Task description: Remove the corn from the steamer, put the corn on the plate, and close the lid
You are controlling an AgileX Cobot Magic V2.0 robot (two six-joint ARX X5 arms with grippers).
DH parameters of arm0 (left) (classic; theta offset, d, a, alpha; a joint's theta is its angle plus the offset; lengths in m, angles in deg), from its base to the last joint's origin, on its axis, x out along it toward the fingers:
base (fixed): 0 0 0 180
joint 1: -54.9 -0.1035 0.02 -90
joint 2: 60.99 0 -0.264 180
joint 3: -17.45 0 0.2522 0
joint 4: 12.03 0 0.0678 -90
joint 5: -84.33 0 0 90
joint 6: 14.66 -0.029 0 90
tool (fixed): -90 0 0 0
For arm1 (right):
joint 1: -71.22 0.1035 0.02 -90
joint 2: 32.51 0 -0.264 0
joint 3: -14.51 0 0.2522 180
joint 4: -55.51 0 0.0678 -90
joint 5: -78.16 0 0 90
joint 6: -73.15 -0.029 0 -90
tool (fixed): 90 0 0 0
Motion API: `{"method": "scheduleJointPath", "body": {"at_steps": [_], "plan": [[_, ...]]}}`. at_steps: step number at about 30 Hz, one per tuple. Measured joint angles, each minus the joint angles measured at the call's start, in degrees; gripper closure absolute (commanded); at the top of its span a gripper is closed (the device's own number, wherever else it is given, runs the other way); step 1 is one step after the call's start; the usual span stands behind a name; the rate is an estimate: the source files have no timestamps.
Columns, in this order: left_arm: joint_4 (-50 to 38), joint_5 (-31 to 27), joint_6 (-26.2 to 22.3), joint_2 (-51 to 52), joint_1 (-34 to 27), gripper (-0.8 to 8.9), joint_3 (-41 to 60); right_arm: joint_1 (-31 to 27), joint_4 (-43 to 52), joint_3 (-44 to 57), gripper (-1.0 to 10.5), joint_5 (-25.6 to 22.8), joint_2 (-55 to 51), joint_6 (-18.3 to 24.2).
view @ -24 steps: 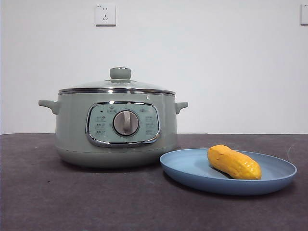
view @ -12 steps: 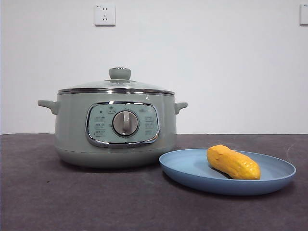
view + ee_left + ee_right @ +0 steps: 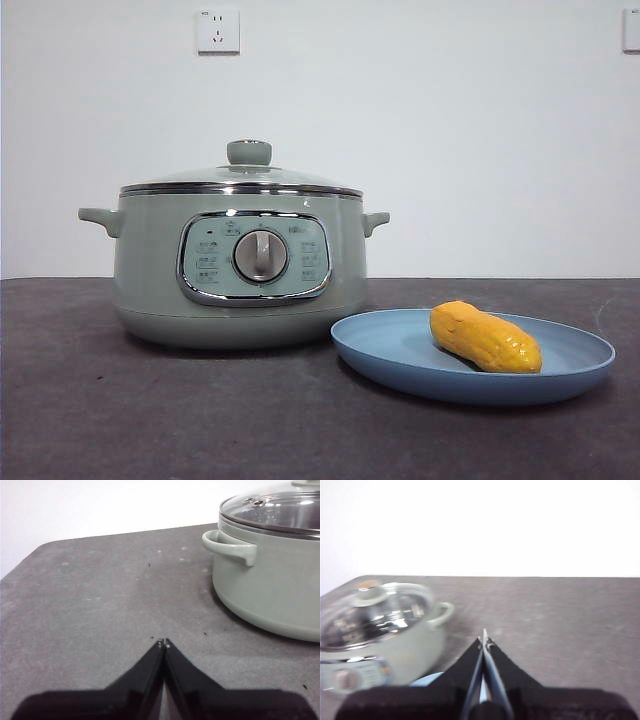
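With the corn (image 3: 486,338) lying on the plate (image 3: 400,352) and the lid (image 3: 243,177) seated on the steamer (image 3: 150,270), nothing seemed left to do; both the left gripper (image 3: 163,643) and right gripper (image 3: 484,641) had jaws pressed together, empty.

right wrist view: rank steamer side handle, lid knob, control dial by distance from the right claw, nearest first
From the right claw, shut and holding nothing:
1. Steamer side handle: on the pot's wall closest to the claw.
2. Lid knob: atop the glass lid, past the handle.
3. Control dial: on the steamer front panel, blurred at the frame edge, farthest.
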Motion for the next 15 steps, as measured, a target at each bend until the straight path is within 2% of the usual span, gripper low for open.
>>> {"method": "scheduleJointPath", "body": {"at_steps": [7,15], "plan": [[-0.02,0.0,0.0,0.0,0.0,8.17,0.0,-3.39,10.97,16.85,9.5,-0.26,-8.72,0.0],[0.0,0.0,0.0,0.0,0.0,8.17,0.0,-3.39,11.85,24.65,9.5,-0.28,-12.68,-0.02]]}}
